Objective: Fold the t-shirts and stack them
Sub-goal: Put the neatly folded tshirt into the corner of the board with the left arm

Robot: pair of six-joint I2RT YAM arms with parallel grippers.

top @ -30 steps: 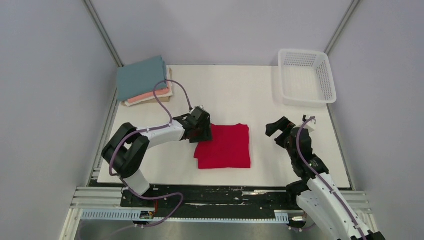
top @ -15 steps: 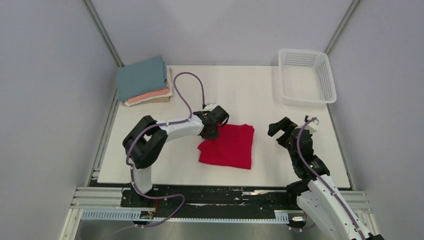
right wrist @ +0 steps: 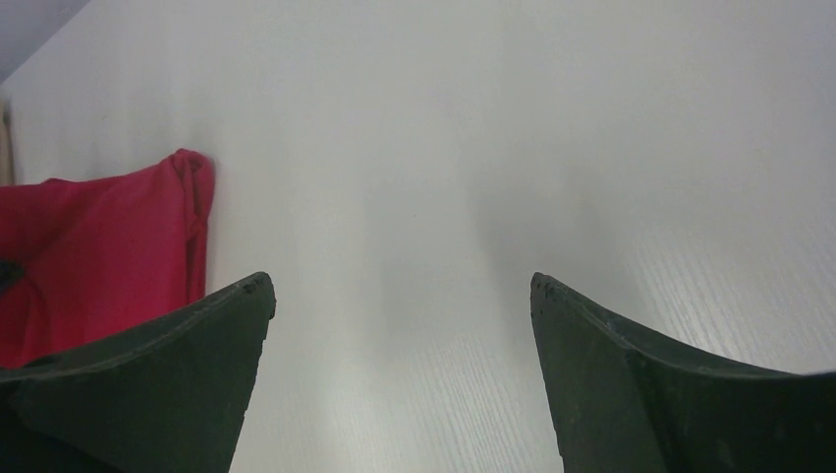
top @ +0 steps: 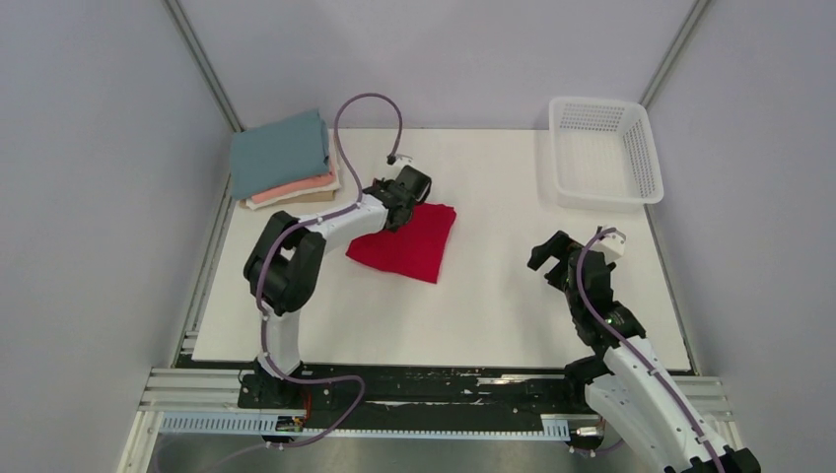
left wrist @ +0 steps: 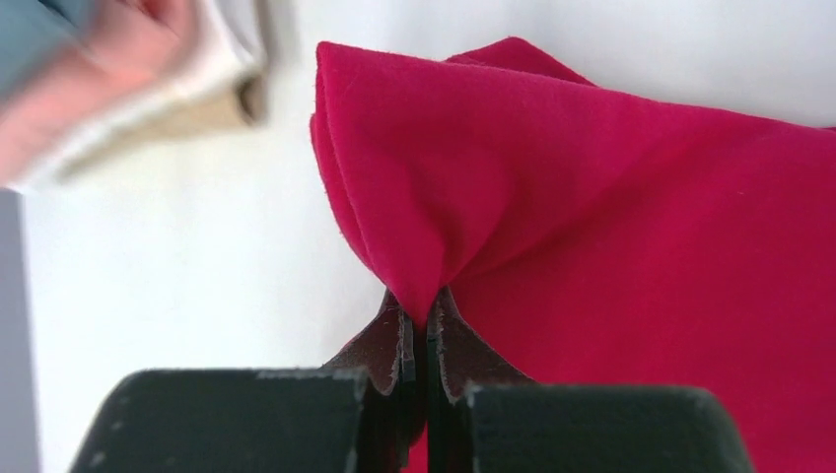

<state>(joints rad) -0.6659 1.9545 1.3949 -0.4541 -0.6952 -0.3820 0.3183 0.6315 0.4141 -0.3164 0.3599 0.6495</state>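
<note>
The task was judged to be nearly finished. A stack of folded shirts was found at the far left corner of the flat white table (top: 513, 296): a teal-blue folded shirt (top: 279, 153) on top, a salmon-pink folded shirt (top: 301, 186) under it and a cream folded shirt (left wrist: 222, 49) below that. The bright crimson-red cloth t-shirt (top: 406, 241) was seen already folded into a rough, skewed rectangle, lying just right of the stack and a little nearer, close to it but apart. Its edge on the side towards the stack was clamped in the left gripper (left wrist: 426, 317), whose jaws were pressed together on a bunched fold, as was shown plainly in the left wrist view. What remained was judged to be the carrying of this shirt onto the stack and its release. A strip of bare table was open between shirt and stack, so a short path was available; beyond the stack, the table edge and the grey wall panels (top: 99, 197) were close, so little overshoot could be allowed. The left arm's purple cable (top: 347, 128) was looped in the air just right of the stack. The right gripper (right wrist: 399, 296) was held with its fingers wide apart and nothing between them, well right of the stack. The white plastic mesh basket (top: 646, 163) stood far right of the stack.
</note>
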